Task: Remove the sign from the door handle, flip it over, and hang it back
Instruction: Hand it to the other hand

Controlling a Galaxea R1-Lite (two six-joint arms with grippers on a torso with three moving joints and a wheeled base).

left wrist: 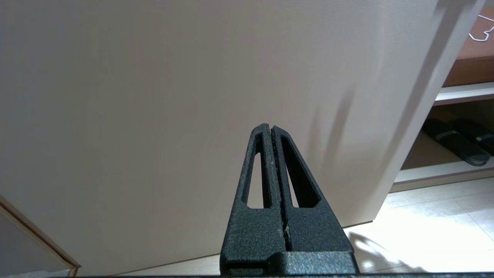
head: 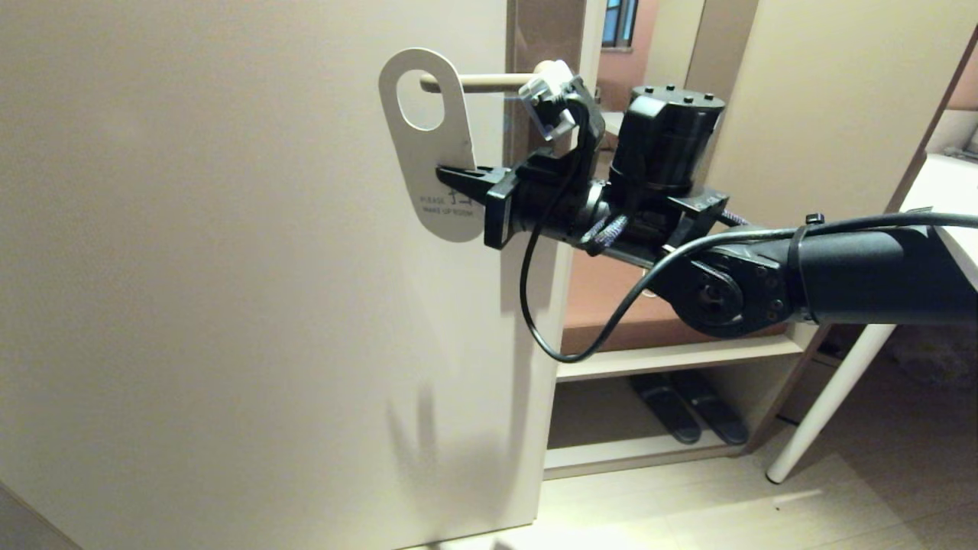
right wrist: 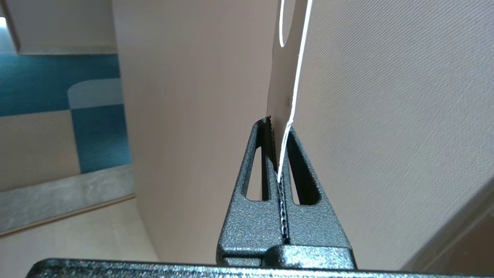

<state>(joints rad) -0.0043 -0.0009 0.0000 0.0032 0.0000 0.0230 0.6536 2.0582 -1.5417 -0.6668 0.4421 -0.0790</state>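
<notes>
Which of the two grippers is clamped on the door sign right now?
The right gripper: it pinches the white sign by its edge at the door handle. The left gripper is shut on nothing, low by the door.

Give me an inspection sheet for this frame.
Surface: cream door, bare.
Job's things: sign, white "MAKE UP ROOM" face outward, hole over door handle.
Clutter: nothing seen.
Hands: right hand shut on the sign's edge; left hand shut, empty, low by the door.
Cables: black cable loops under the right wrist.
Surroundings: slippers on low shelf, white table leg.
</notes>
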